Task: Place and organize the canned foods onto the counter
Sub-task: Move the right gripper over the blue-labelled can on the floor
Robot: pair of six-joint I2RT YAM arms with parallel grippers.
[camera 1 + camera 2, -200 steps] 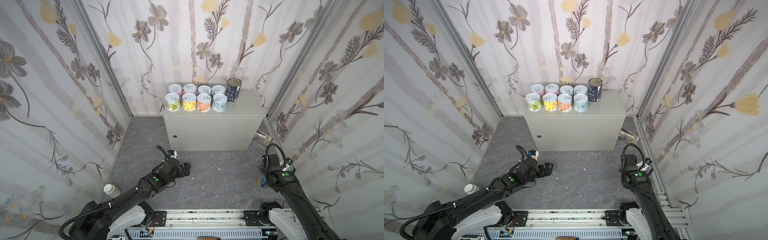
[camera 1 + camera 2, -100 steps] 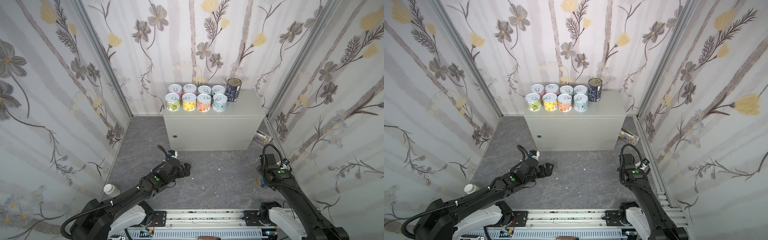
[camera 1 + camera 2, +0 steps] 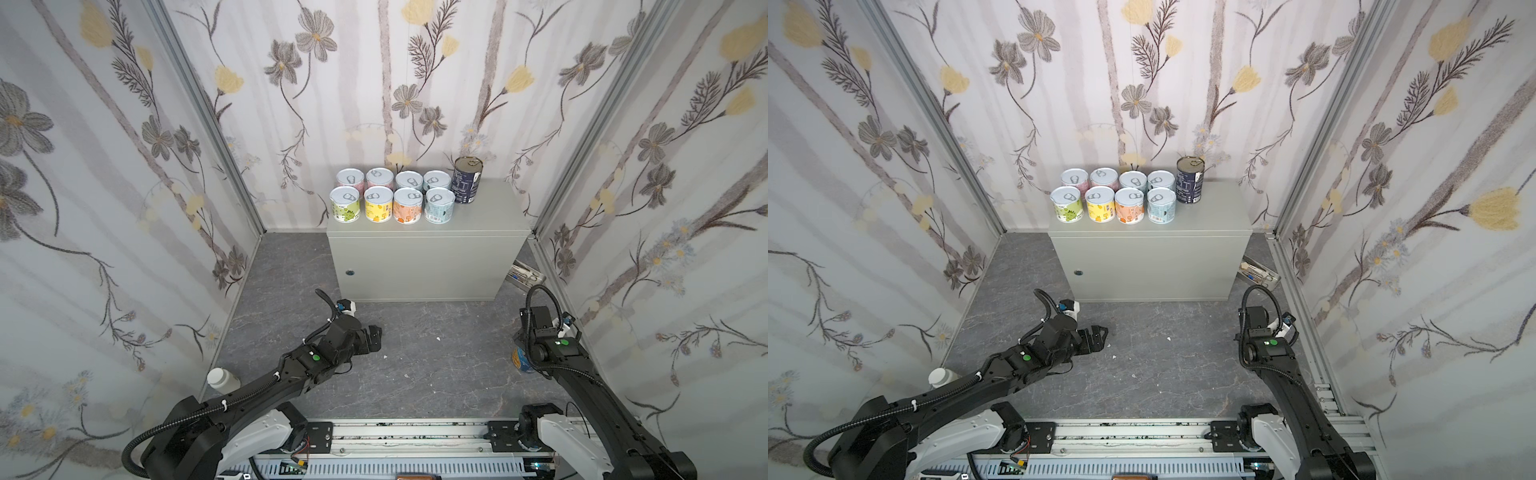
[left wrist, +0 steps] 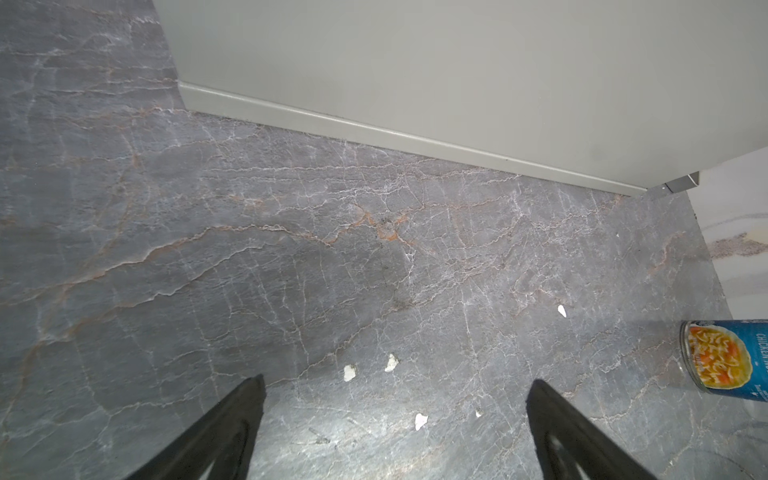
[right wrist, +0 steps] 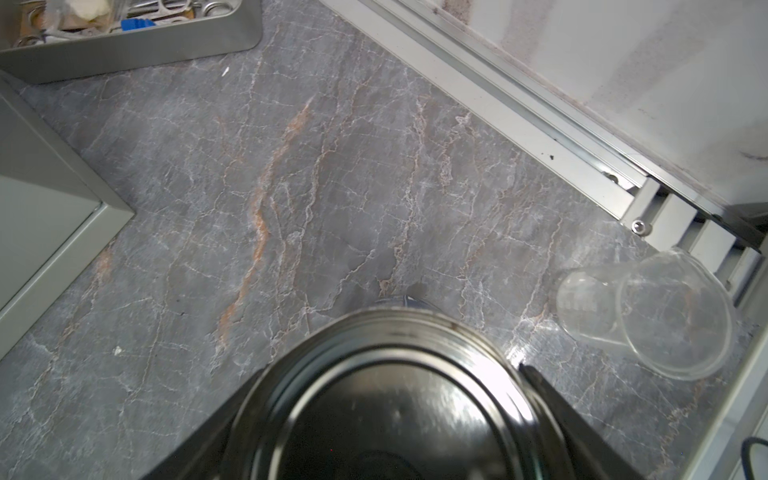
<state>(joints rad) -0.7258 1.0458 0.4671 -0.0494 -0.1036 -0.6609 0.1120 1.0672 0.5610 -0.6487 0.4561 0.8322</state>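
Right tool (image 5: 386, 374) straddles blue can (image 5: 386, 419), upright on floor at right side. Jaws sit close beside rim; firm pinch or not, cannot tell. Seat jaws on can body below rim before lift. Raise straight, clear of upright clear cup (image 5: 648, 320). Set down on bare bench (image 3: 490, 216) top beside dark navy can (image 3: 466, 185), extending rows of short cans (image 3: 408, 199). Left tool (image 4: 397, 380) gaping, empty, over floor.

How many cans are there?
10: eight short cans in two rows on the counter, a navy can beside them, a blue soup can on the floor at the right gripper.
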